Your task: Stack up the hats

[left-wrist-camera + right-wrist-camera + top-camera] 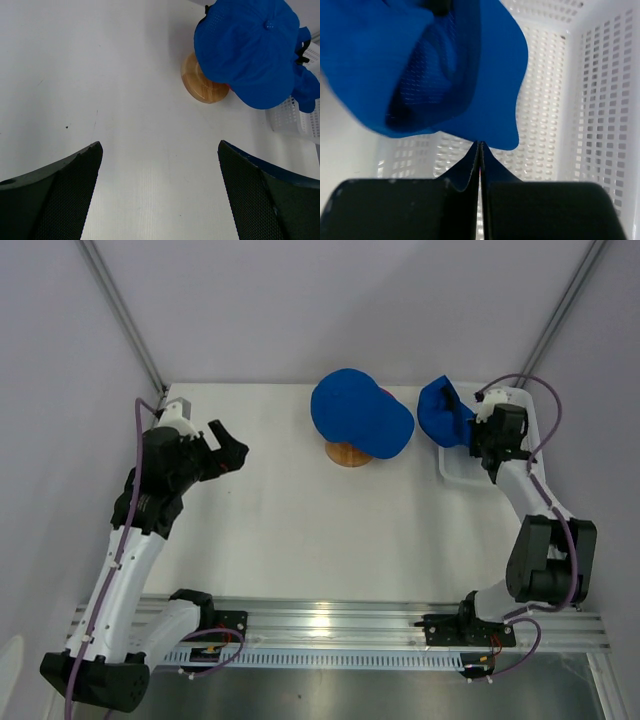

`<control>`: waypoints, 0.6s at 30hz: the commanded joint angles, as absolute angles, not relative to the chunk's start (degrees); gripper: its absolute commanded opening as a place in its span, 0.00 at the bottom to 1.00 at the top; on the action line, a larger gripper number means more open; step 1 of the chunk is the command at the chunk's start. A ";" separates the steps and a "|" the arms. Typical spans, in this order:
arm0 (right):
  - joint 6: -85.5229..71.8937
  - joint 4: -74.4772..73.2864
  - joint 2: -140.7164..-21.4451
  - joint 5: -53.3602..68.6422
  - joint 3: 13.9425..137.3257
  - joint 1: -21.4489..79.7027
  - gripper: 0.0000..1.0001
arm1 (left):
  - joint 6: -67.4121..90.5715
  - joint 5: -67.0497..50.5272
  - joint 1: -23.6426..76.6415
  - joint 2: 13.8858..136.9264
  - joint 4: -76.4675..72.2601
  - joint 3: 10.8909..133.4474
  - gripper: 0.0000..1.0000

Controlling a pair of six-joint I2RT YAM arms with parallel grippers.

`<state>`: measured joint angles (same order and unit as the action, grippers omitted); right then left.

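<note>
Right of the stand (pixel 349 454), over the basket (pixel 452 468), right gripper (pixel 479 146) is pinched fully together, empty, just by the edge of the loose blue cap (pixel 445 410). The cap rests slack on the basket. On the stand sits the other blue cap (pixel 360 415), with the pink cap (pixel 384 392) only a sliver under its far edge, so two look stacked and this is the last one. Step as I read it: grasp not yet made, transfer not yet done. Next move calls for gripping the cap, lifting clear of the basket wall, carrying left to the stand, getting the crown opening facing down over the stack, then lowering and letting go. Risks: an edge grip on floppy fabric lets the cap swing or fold, and the brim could snag the basket. Left gripper (pixel 160 195) hovers well left of the stand, jaws wide, holding nothing. Materials: the caps are soft perforated weave with floppy crowns and curved brims. The stand is smooth pale wood, round-topped and narrower than the caps. The basket is rigid white plastic with slotted walls. The table (pixel 100 75) is matte white. The finger pads (pixel 60 200) are dark with a fine grid texture.
</note>
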<state>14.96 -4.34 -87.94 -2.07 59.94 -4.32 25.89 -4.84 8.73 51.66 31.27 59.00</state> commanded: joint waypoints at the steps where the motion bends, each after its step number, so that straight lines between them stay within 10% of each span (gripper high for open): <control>1: 7.93 -7.01 -79.82 13.74 64.59 -8.43 0.00 | 24.35 -2.03 10.45 52.82 30.76 64.06 0.99; 7: 4.91 -13.18 -72.78 23.81 68.12 -12.04 0.10 | 22.50 -2.37 13.80 54.40 31.03 66.45 1.00; 11: 12.20 -6.26 -70.76 21.72 59.35 -12.04 0.68 | 21.98 -2.99 14.41 54.23 31.46 65.66 0.99; 13: 15.11 -2.30 -71.19 17.85 54.59 -12.13 0.80 | 21.53 -2.64 14.50 54.05 32.60 66.09 0.99; 18: 23.20 -2.29 -75.40 19.25 52.29 -11.87 0.47 | 21.18 -1.49 14.50 53.09 33.05 66.18 1.00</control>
